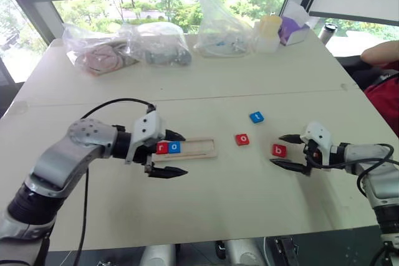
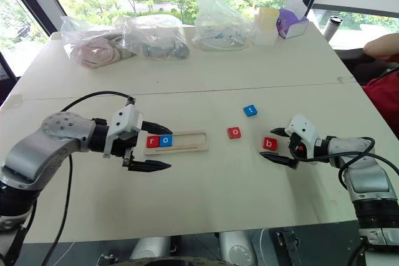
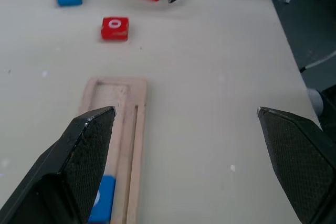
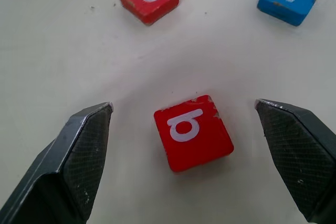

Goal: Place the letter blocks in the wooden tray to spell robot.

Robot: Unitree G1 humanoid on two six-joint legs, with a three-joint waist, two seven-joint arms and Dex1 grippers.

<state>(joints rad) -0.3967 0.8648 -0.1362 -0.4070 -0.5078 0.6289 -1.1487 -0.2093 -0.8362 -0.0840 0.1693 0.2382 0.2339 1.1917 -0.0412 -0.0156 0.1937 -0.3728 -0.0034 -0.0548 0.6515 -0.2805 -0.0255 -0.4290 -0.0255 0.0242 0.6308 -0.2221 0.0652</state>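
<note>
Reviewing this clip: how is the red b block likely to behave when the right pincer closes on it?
The red b block looks rigid and flat, so it should neither bend nor roll. Being low on the smooth table, it may slide or twist if the open right pincer meets it unevenly. Chipped paint suggests hard wood, probably light.

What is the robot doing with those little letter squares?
It is spelling "robot" in the wooden tray. The red r block and the blue o block already sit at the tray's left end, where the open left pincer hovers. The open right pincer is on either side of the red b block, not gripping it. The red o block and the blue t block lie loose on the table.
</note>
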